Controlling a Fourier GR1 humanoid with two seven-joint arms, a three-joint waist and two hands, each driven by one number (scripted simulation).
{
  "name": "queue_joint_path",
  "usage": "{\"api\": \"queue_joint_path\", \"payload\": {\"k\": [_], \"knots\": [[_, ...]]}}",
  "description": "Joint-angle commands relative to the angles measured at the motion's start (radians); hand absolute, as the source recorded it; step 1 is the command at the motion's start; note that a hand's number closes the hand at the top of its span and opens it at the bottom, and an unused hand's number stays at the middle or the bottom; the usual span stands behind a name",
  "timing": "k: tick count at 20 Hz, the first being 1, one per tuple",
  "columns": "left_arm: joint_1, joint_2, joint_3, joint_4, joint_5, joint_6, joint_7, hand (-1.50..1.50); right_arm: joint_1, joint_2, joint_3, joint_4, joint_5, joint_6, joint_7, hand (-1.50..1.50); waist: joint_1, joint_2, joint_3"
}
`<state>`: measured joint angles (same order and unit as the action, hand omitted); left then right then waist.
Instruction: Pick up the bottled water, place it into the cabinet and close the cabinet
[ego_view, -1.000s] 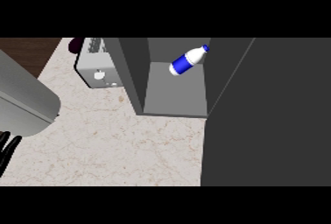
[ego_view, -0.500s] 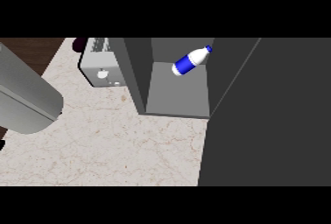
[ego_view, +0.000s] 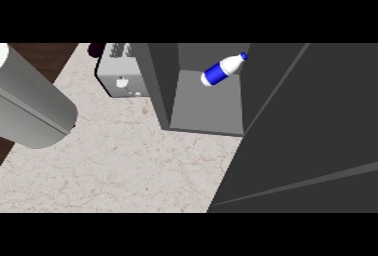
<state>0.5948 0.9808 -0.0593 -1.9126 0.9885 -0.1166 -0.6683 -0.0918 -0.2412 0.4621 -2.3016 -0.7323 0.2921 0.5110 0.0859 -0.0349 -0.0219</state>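
Observation:
The bottled water (ego_view: 220, 71), white with a blue label, lies tilted inside the open cabinet compartment (ego_view: 203, 107), its cap pointing up and right. The cabinet's dark grey door (ego_view: 310, 130) fills the right side of the view and stands open beside the compartment. A grey cylindrical object stands on the counter at the left edge, well apart from the cabinet. Neither hand shows in this view.
A grey toaster-like appliance (ego_view: 118, 72) stands against the cabinet's left wall, with a dark purple thing (ego_view: 96, 48) behind it. Pale marble counter (ego_view: 125, 165) spreads below, with its dark wooden edge (ego_view: 44, 52) at the upper left.
The black fingers seen at the lower left have gone out of view. The door's lower edge has come a little further left.

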Motion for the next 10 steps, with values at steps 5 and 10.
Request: {"api": "queue_joint_path", "payload": {"k": [5, 10], "knots": [[0.063, 0.03, 0.062, 0.02, 0.024, -0.113, -0.025, -1.5, -0.355, 0.2, 0.143, 0.142, 0.201, -0.255, 0.166, 1.5, 0.044, 0.016, 0.007], [0.073, 0.047, 0.124, 0.033, 0.055, -0.165, -0.034, -1.5, -0.63, 0.239, 0.201, 0.31, 0.04, -0.305, 0.214, 1.5, 0.054, 0.033, 0.015]]}}
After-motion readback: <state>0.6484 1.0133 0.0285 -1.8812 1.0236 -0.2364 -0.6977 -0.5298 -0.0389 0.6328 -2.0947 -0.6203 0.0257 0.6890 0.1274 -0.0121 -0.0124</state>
